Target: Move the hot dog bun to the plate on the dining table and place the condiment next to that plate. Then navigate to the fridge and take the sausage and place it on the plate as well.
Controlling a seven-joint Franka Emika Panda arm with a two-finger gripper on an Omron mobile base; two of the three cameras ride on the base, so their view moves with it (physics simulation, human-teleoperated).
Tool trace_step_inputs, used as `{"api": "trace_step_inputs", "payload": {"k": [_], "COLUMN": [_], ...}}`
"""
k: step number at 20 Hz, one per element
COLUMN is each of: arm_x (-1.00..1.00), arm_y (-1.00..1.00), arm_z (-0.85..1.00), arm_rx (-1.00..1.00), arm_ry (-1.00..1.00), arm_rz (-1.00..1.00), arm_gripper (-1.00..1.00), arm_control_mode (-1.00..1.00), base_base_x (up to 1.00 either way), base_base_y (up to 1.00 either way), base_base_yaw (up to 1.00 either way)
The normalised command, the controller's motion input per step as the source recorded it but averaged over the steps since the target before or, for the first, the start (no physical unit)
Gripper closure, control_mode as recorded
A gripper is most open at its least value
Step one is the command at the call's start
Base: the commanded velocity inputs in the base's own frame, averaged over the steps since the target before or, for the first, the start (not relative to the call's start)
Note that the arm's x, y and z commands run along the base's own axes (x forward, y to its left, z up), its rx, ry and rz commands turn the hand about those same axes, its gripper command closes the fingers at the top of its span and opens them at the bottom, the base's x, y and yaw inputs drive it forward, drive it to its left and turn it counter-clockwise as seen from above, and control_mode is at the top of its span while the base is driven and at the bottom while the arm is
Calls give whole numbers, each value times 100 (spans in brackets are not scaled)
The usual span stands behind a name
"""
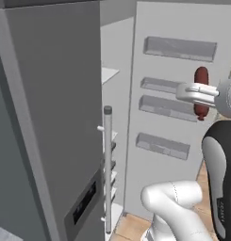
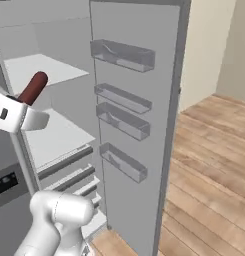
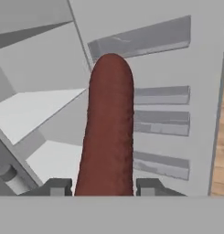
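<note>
One item is in my grip — the sausage (image 3: 109, 128), clamped between the gripper's (image 3: 102, 186) two fingertips (image 3: 58, 186), which press on its middle from either side. From the left base view it stands roughly upright in the gripper (image 1: 198, 94), in the air in front of the open fridge door (image 1: 173, 108) and its door bins (image 1: 166, 107); from the right base view it tilts up and away from the gripper (image 2: 21, 107), with the white fridge shelves (image 2: 54, 135) behind it.

My read is that I'm on the last leg of the task: the sausage is out of the fridge and needs carrying to the plate. The next move, I'd say, calls for drawing the arm back clear of the door and the fridge handle (image 1: 107, 169), then driving the base round to the dining table, keeping the hold firm — the sausage is gripped around its middle, but it could swing or slip.

What I can't see: the plate, table, bun and condiment. The sausage's lower end is hidden behind the fingers in the right base view.
</note>
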Motion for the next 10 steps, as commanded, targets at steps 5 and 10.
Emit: {"api": "trace_step_inputs", "payload": {"k": [5, 10], "arm_x": [0, 0], "arm_y": [0, 0], "arm_z": [0, 0], "arm_rx": [0, 0], "arm_ry": [0, 0], "arm_rz": [0, 0], "arm_gripper": [100, 100], "arm_control_mode": [100, 100], "base_base_x": [-82, -100], "base_base_y": [21, 24], "base_base_yaw": [-72, -62]}}
